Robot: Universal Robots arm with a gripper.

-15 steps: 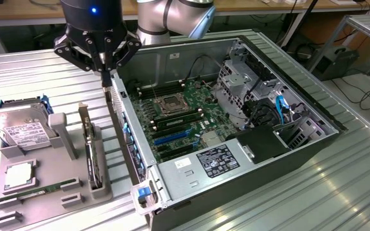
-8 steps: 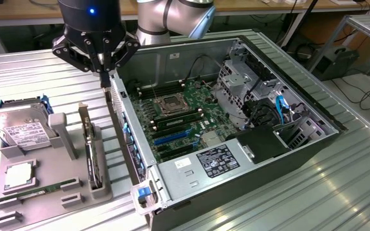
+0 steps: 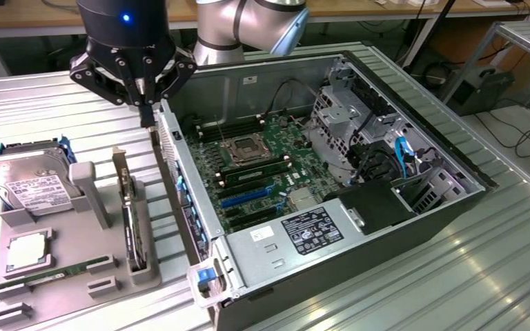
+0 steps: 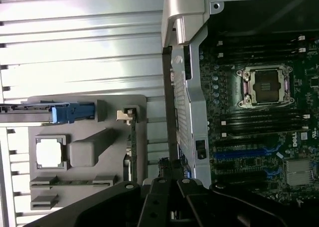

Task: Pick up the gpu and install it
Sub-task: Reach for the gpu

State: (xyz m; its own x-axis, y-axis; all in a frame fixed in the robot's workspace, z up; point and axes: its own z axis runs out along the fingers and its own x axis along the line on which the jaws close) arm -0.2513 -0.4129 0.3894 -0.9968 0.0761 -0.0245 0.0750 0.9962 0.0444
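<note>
Item: gpu (image 3: pixel 133 224), a thin dark card with a silver bracket strip at one end.
Location: stands on edge in a slot of the grey parts tray (image 3: pixel 72 293), at the side of the tray nearest the computer case (image 3: pixel 246 83); not yet lifted.
Handling, as I judge it: light and stiff, but fragile. The board face carries small parts and should not be squeezed or bent.
Where to grip, as I judge it: pinch across its thin upper edge near the middle, clear of the bracket, so it lifts straight out of the slot without tipping.
Claw: gripper (image 3: pixel 145 118), clenched on nothing, fingers pressed together. It hangs above the near wall of the case, beyond the bracket end of the card and apart from it.
Tray contents: hard drive (image 3: pixel 30 179) with a white label in a blue-edged carrier; a square processor chip (image 3: pixel 27 249) in its pocket; a narrow green RAM stick (image 3: pixel 49 274) standing on edge; the gpu upright.
Case contents: lies open on its side, with the motherboard (image 3: pixel 256 172) exposed, a bare processor socket (image 3: pixel 246 148), blue expansion slots (image 3: pixel 246 196) unoccupied, and a power supply (image 3: pixel 311 227) with a label at the near end.
Risk, as I judge it: the card could catch on the slot walls if it is pulled at an angle.
</note>
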